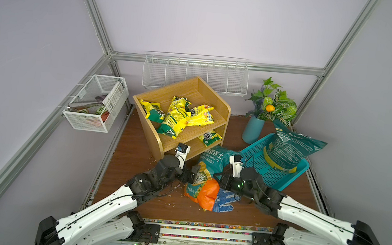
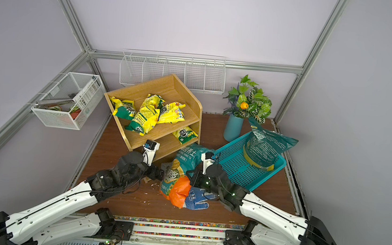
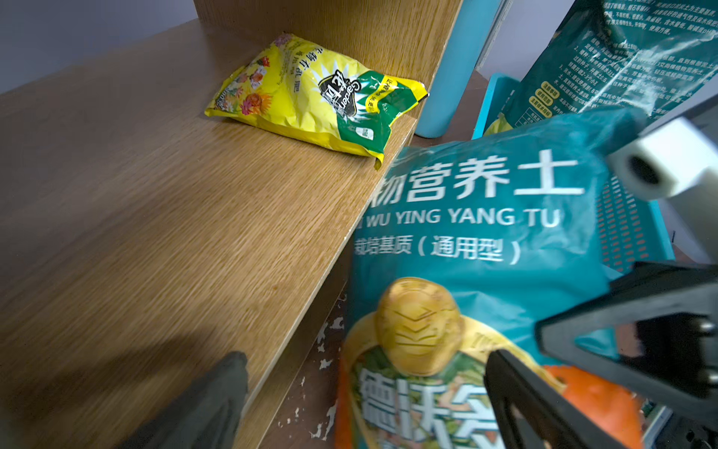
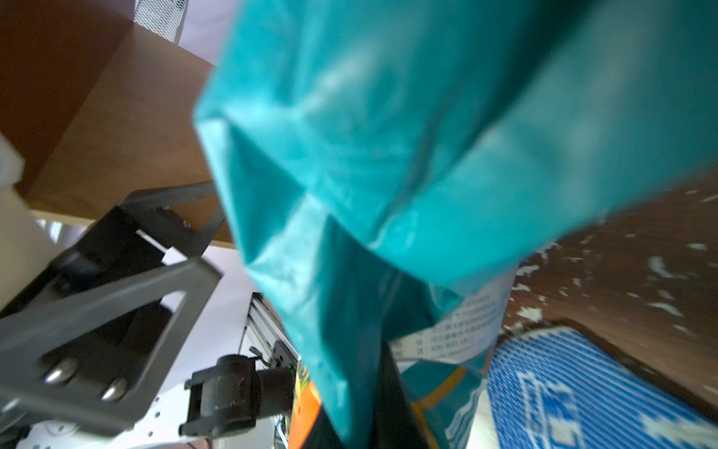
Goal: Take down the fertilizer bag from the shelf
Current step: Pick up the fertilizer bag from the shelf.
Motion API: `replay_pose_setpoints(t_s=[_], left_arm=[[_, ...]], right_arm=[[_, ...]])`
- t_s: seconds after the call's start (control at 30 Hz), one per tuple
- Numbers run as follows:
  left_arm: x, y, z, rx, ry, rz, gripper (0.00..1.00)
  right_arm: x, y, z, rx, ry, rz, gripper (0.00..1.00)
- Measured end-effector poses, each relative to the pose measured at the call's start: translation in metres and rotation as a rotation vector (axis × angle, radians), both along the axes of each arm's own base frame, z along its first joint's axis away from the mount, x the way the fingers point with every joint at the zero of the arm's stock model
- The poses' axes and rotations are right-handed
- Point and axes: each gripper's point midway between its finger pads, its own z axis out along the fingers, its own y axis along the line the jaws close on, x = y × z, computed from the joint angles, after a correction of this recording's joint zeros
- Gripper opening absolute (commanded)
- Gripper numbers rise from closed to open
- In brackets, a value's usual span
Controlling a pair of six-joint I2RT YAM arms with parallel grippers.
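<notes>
The fertilizer bag (image 1: 206, 170) (image 2: 181, 165) (image 3: 466, 241) (image 4: 388, 136), teal with an orange end, lies off the oak shelf (image 1: 192, 95) (image 2: 159, 90) (image 3: 155, 194), just in front of its lowest board. My right gripper (image 1: 220, 178) (image 2: 193, 175) (image 4: 365, 388) is shut on a fold of the bag's right side. My left gripper (image 1: 193, 175) (image 2: 162, 173) (image 3: 367, 355) is at the bag's left edge. It stands open, with one finger over the shelf board and the other over the bag's face.
Several yellow bags (image 1: 176, 116) lie on the shelf. To the right, a teal basket (image 1: 273, 170) holds a dark green bag (image 1: 288, 146), with a blue vase (image 1: 253, 129) behind it. A blue dotted glove (image 1: 224, 199) lies under the bag's orange end. White wire baskets (image 1: 194, 76) hang on the walls.
</notes>
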Motion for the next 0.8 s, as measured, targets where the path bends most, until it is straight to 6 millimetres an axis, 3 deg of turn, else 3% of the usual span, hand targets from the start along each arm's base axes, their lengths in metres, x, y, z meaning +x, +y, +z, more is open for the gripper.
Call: replay_pose_setpoints(t_s=[0.27, 0.5, 0.63, 0.8], left_arm=[[0.005, -0.012, 0.0, 0.003, 0.007, -0.025, 1.0], [0.005, -0.03, -0.004, -0.003, 0.039, -0.087, 1.0], [0.003, -0.038, -0.01, -0.008, 0.064, -0.124, 1.0], [0.002, -0.05, -0.015, -0.014, 0.091, -0.166, 1.0]], right_arm=[[0.008, -0.039, 0.046, -0.085, 0.012, 0.053, 0.0], [0.009, -0.072, 0.133, -0.208, -0.138, 0.099, 0.0], [0.021, -0.098, 0.177, -0.225, -0.298, 0.039, 0.0], [0.035, -0.126, 0.187, -0.301, -0.366, -0.032, 0.0]])
